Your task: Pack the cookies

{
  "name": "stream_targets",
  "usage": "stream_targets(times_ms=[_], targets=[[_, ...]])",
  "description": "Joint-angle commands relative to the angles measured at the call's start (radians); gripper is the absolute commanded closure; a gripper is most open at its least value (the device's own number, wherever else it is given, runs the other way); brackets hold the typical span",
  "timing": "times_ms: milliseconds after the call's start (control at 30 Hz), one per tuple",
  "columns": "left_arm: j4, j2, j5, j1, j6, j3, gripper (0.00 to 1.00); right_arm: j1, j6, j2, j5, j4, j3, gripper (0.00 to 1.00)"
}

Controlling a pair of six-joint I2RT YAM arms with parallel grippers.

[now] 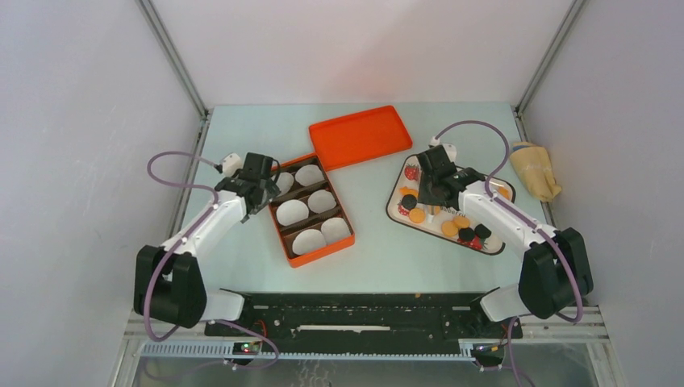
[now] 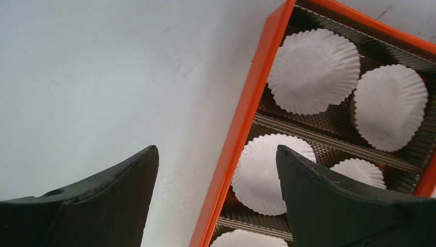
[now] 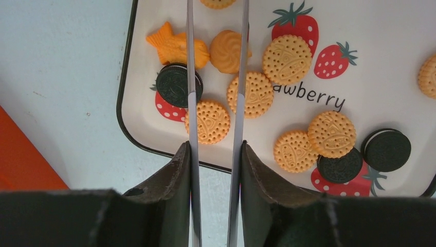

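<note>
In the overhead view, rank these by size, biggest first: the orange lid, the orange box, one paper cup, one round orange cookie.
1. Orange lid and orange box: about alike, so not ranked apart.
2. Paper cup.
3. Cookie.

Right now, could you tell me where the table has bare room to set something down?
The table is bare between the orange box and the strawberry tray, and in front of both. The tray is crowded with cookies.
</note>
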Motion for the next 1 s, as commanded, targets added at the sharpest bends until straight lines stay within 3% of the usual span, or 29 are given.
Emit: stream_targets(times_ms=[0,433,600,700,967], targets=[[0.004,-0.071,0.02,-0.009,0.026,0.051,0.11,0.001,-0.003,-0.058,-0.017,0.018,0.01,0.81],[-0.023,-0.266,-0.012,-0.013,0.066,0.075,0.1,0.183,-0.008,-0.195,-0.013,-0.09,0.191,0.84],[0.002,-0.276,0.01,-0.029,0.095,0.083,0.11,0.33,-0.035,-0.039,-0.026,-0.083,0.33,0.89],[-0.009,-0.301,-0.08,-0.106,0.108,0.091,0.11,0.393,-0.056,0.083,-0.031,-0.072,0.429,0.9],[0.003,-0.445,-0.123,-0.15,0.137,0.044,0.1,0.443,-0.095,0.333,-0.071,-0.063,0.634,0.9]])
